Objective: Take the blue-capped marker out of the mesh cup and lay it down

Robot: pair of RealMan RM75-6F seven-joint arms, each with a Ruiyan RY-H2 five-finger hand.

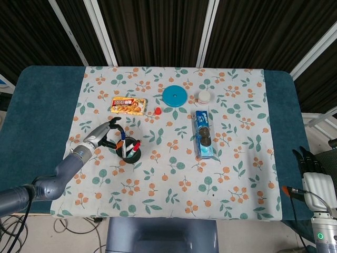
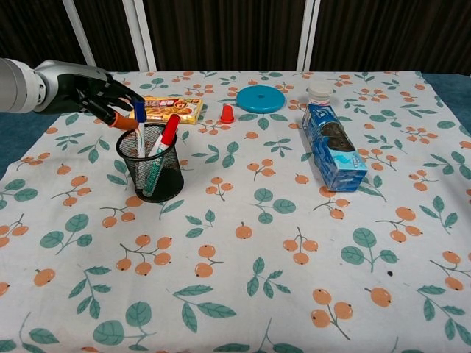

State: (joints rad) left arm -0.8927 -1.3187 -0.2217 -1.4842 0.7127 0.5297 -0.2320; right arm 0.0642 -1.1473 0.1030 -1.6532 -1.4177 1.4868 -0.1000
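Note:
A black mesh cup (image 2: 156,173) (image 1: 128,154) stands on the left of the flowered cloth. In it stand a blue-capped marker (image 2: 139,114) (image 1: 122,139) and a red-capped marker (image 2: 169,130) (image 1: 136,146). My left hand (image 2: 96,94) (image 1: 103,134) hovers just left of the cup's rim, fingers apart. Its fingertips (image 2: 133,100) reach the blue cap, and the orange-tipped thumb lies beside the marker's shaft. No firm pinch shows. My right hand (image 1: 311,171) hangs off the table's right edge, fingers straight, holding nothing.
A yellow snack box (image 2: 169,108), a small red cap (image 2: 227,113) and a blue round lid (image 2: 261,98) lie behind the cup. A blue cookie pack (image 2: 333,147) and a white-lidded jar (image 2: 320,90) sit to the right.

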